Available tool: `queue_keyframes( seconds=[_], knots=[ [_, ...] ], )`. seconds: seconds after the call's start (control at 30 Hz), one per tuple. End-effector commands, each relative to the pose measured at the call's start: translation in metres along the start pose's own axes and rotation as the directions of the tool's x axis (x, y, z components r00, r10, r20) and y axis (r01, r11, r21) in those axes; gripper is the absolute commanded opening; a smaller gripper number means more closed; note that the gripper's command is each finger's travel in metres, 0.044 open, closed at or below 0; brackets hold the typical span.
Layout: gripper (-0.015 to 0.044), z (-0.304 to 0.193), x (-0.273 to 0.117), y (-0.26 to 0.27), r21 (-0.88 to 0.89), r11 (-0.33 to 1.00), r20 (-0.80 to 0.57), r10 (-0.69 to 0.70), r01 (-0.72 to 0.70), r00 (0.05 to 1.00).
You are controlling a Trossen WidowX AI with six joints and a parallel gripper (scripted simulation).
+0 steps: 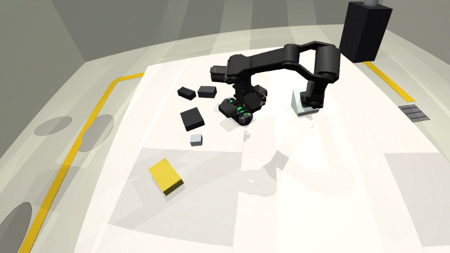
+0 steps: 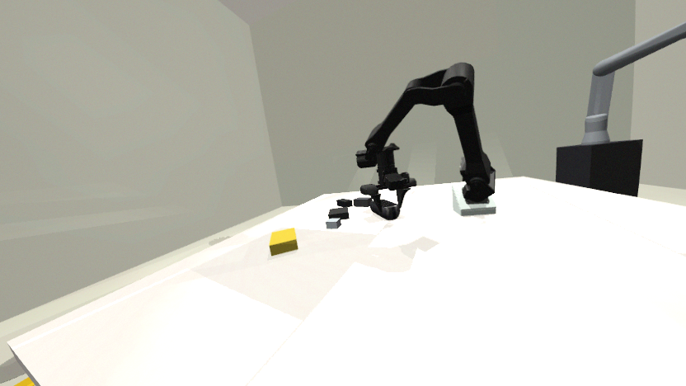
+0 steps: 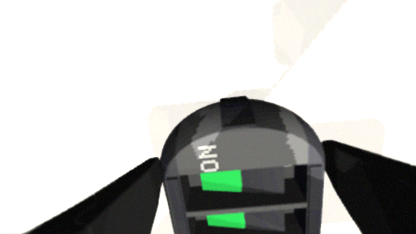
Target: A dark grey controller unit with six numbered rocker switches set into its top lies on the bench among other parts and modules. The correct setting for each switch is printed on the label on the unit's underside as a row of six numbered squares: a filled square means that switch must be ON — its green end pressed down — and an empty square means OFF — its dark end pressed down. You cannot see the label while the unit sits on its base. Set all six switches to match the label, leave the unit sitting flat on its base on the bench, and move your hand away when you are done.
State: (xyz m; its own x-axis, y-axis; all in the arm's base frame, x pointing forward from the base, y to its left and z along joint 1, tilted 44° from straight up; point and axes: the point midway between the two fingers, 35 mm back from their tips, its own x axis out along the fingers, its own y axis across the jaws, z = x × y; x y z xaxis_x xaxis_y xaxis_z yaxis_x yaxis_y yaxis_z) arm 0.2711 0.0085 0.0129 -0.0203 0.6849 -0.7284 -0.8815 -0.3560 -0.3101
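Note:
The dark grey controller unit [image 1: 244, 119] [image 2: 391, 214] [image 3: 255, 145] is top side up at bench level, with its rounded end towards the top and exterior views. My gripper [image 1: 239, 108] [image 2: 387, 206] [image 3: 242, 151] points down and is shut on the unit, one finger against each long side near the rounded end. In the wrist view, two rocker switches show, the nearer one [image 3: 242, 181] beside the ON mark, both with green ends at the left. I cannot tell which ends are pressed down. The other switches are cut off there and partly covered by the gripper in the top view. The underside label is hidden.
Left of the unit lie two small dark blocks [image 1: 186, 93] [image 1: 206, 91], a larger black block [image 1: 192, 119] [image 2: 338, 213] and a small grey block [image 1: 196, 139] [image 2: 332, 223]. A yellow block [image 1: 165, 174] [image 2: 283, 241] lies nearer the cameras. The arm's pale base [image 1: 298, 108] [image 2: 475, 209] stands right.

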Motion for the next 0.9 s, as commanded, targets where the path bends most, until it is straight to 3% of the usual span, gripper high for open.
queue_keyframes(
  seconds=[0.0,0.2,0.37,0.77,0.87],
  knots=[
    [0.0163,0.001,0.001,0.000,0.003,1.000,0.002,-0.001,0.001,1.000],
    [0.0005,0.005,0.001,0.000,0.003,1.000,0.003,-0.001,0.001,1.000],
    [0.0000,0.010,0.001,0.000,0.003,1.000,0.003,-0.001,0.001,1.000],
    [0.0315,0.003,0.000,0.000,0.001,1.000,-0.007,-0.001,0.001,1.000],
    [0.0394,0.002,-0.025,0.000,0.006,1.000,-0.005,-0.001,0.001,1.000]
  ],
)
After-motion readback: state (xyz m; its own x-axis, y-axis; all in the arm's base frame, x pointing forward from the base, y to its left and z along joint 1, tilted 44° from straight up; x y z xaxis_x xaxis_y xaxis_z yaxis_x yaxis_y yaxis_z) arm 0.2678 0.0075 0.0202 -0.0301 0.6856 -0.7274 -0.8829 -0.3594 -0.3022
